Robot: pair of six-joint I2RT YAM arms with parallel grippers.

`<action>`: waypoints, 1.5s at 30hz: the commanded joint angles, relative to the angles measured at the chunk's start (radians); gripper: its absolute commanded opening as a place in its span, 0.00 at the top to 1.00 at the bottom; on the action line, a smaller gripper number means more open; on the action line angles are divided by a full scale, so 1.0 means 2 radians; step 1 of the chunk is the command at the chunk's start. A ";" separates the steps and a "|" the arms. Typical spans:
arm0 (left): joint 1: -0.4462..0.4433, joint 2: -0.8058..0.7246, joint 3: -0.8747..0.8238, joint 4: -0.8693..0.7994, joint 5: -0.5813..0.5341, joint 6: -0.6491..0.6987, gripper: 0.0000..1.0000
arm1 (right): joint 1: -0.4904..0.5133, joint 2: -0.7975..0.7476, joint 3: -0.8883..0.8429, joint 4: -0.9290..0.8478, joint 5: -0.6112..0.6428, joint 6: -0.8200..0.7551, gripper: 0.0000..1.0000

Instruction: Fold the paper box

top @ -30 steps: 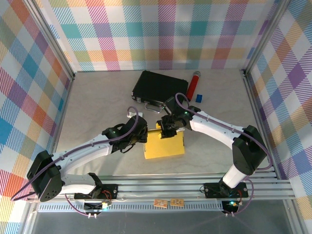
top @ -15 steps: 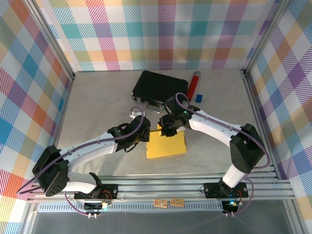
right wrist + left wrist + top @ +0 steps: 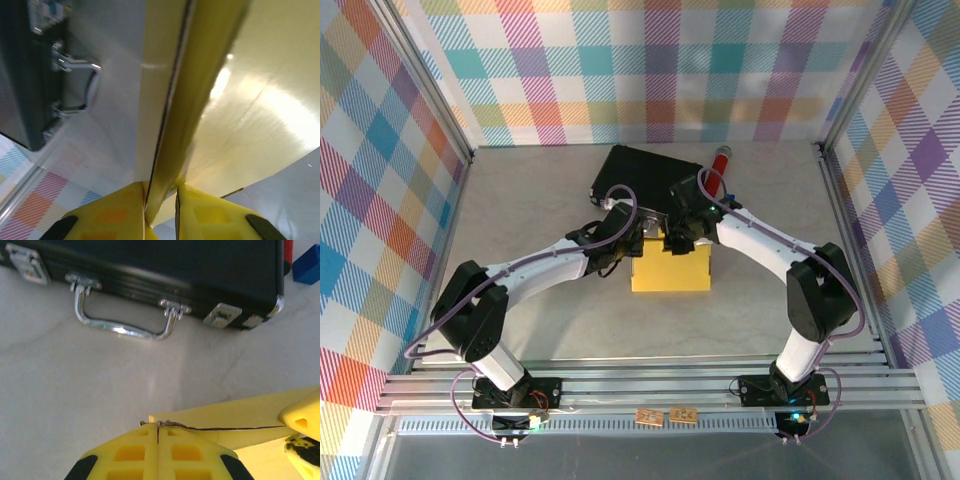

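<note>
The paper box (image 3: 671, 270) is bright yellow and lies partly folded on the table just in front of the black case. My left gripper (image 3: 634, 247) is at its far left corner. In the left wrist view the left gripper (image 3: 158, 424) is shut, its fingers pressed together on the thin edge of the paper box (image 3: 235, 421). My right gripper (image 3: 679, 240) sits at the box's far edge. In the right wrist view the right gripper (image 3: 161, 194) is shut on a raised flap of the paper box (image 3: 200, 75), whose whitish face (image 3: 157, 60) shows beside it.
A black hard case (image 3: 642, 176) with a metal handle (image 3: 120, 326) lies right behind the box, close to both grippers. A red cylinder (image 3: 720, 160) and a blue block (image 3: 307, 264) lie at its right end. Checked walls enclose the table.
Both grippers and the box have moved away from the arm bases and to the right, up near the black case. The right gripper has closed further on the flap.
</note>
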 commanded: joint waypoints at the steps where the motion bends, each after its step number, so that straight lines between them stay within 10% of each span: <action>1: 0.008 0.016 0.037 0.082 0.008 0.025 1.00 | -0.006 0.018 0.023 0.004 -0.013 -0.030 0.79; 45: -0.061 -0.043 -0.132 0.337 -0.094 0.124 1.00 | -0.004 -0.099 -0.120 0.100 0.015 -0.094 0.48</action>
